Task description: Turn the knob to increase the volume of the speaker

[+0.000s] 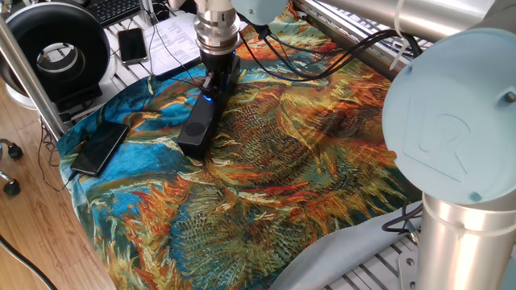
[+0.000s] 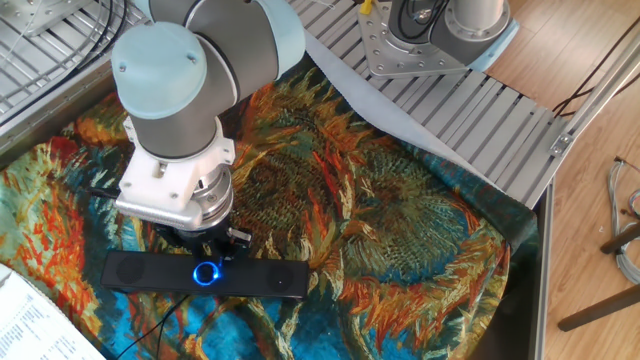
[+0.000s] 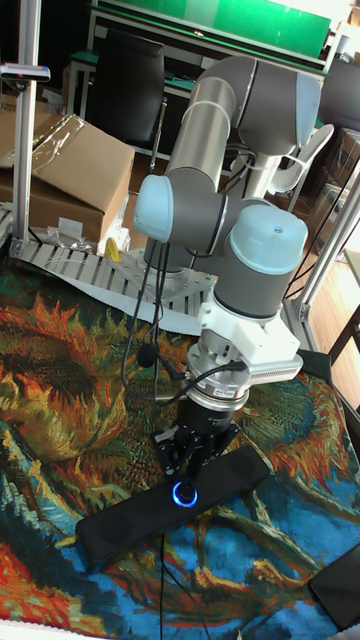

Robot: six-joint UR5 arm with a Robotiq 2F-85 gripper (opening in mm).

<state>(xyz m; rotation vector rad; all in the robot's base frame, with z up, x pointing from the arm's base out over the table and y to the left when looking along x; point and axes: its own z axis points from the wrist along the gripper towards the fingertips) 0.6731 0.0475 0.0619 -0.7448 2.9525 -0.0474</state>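
The gripper (image 3: 197, 462) hangs just above the knob (image 3: 184, 493), seemingly clear.

Slim black speaker (image 2: 206, 275) flat on cloth, blue-lit knob (image 2: 206, 272) mid-bar.

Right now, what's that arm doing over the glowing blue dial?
Gripper poised right above the knob, grip unclear. Speaker flat on sunflower cloth. Nothing blocking the knob.

arm: I bend steeply down, wrist vertical.
gripper (image 3: 192, 455): fingers pointing down; whether they're parted, I can't tell.
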